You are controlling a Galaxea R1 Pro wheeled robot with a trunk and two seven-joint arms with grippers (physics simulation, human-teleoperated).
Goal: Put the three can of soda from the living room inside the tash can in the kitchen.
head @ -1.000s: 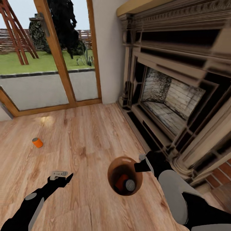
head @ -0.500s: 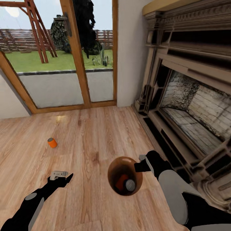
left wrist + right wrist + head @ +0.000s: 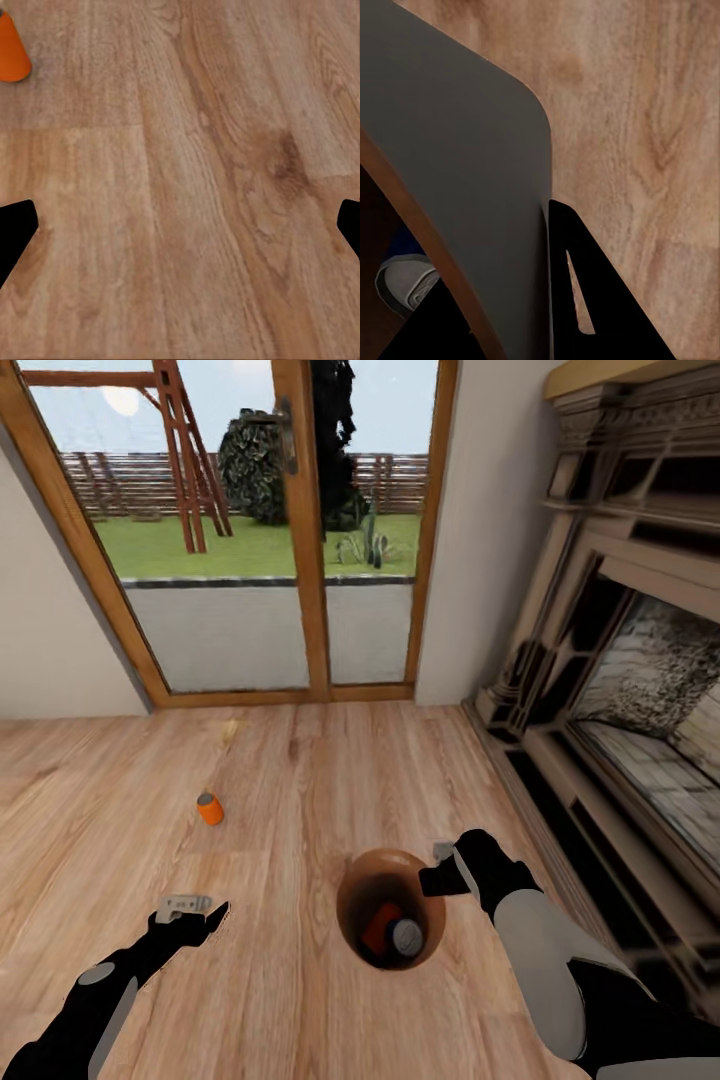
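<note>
A brown trash can (image 3: 349, 880) hangs low over the wood floor, with my right gripper (image 3: 440, 872) shut on its rim. Inside it lie an orange soda can (image 3: 379, 927) and a dark blue soda can (image 3: 406, 936) with a silvery top. In the right wrist view the trash can's wall (image 3: 457, 165) sits against one dark finger (image 3: 585, 300), and the blue can (image 3: 403, 279) shows deep inside. A second orange soda can (image 3: 210, 809) stands on the floor ahead to the left, also at the edge of the left wrist view (image 3: 10, 52). My left gripper (image 3: 195, 909) hangs open above bare floor.
Wood-framed glass doors (image 3: 300, 540) stand straight ahead with a garden behind. A fireplace (image 3: 640, 680) with a raised hearth runs along the right side. White wall (image 3: 50, 630) closes the left. Light wood floor (image 3: 300, 780) stretches between me and the doors.
The whole view has swung, bringing the glass doors to the centre and pushing the fireplace to the right edge. Both arms and the trash can keep their places in the picture.
</note>
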